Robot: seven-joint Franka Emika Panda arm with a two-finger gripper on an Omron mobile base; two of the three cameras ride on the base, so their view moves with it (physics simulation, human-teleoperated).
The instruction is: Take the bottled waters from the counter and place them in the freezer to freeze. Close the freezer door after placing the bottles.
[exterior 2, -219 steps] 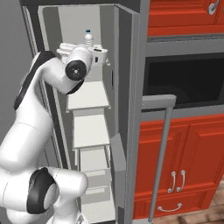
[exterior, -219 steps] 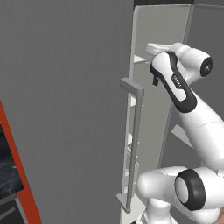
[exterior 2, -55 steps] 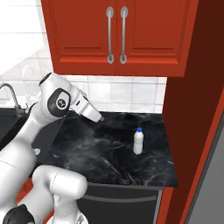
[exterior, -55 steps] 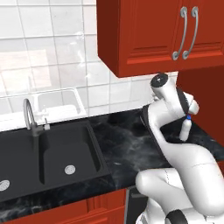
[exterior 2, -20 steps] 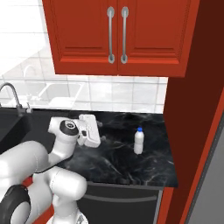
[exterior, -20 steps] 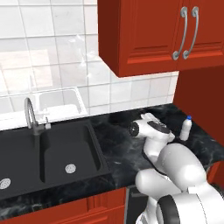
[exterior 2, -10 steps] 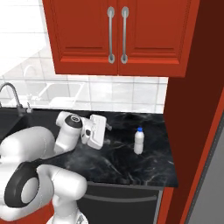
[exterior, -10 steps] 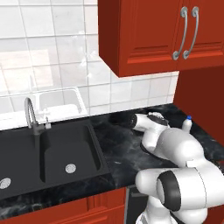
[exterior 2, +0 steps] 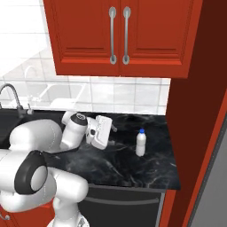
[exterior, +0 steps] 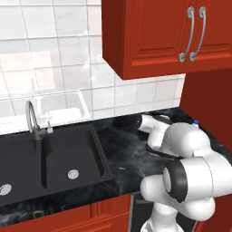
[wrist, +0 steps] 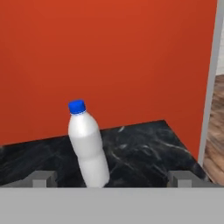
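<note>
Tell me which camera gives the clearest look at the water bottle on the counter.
The hand view: the water bottle stands upright, large and unobstructed between the open gripper's fingertips. The right base view shows the whole bottle but small, on the counter. In the left base view just its blue cap peeks over the arm.

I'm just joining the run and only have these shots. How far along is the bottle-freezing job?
Done: one bottled water put in the freezer; the freezer isn't in view. In hand: the gripper is open and empty, levelled at one bottled water standing upright on the counter, apart from it; the hand view shows that bottle between the fingertips. Left: grasp it, carry it to the freezer, close the door.
</note>
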